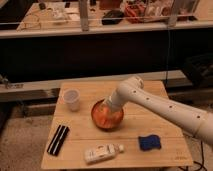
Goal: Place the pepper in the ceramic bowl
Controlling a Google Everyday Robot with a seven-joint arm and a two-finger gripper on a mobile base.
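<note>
The ceramic bowl (106,118), dark reddish-brown outside and mottled orange inside, sits in the middle of the wooden table (150,112). My white arm reaches in from the right and its gripper (107,107) is down inside the bowl, at its far rim. The pepper does not show apart from the orange inside of the bowl.
A small white cup (72,99) stands at the back left. A black flat object (58,139) lies at the front left, a white bottle (102,152) lies on its side at the front, and a blue sponge (149,142) lies at the front right. A dark shelf wall rises behind the table.
</note>
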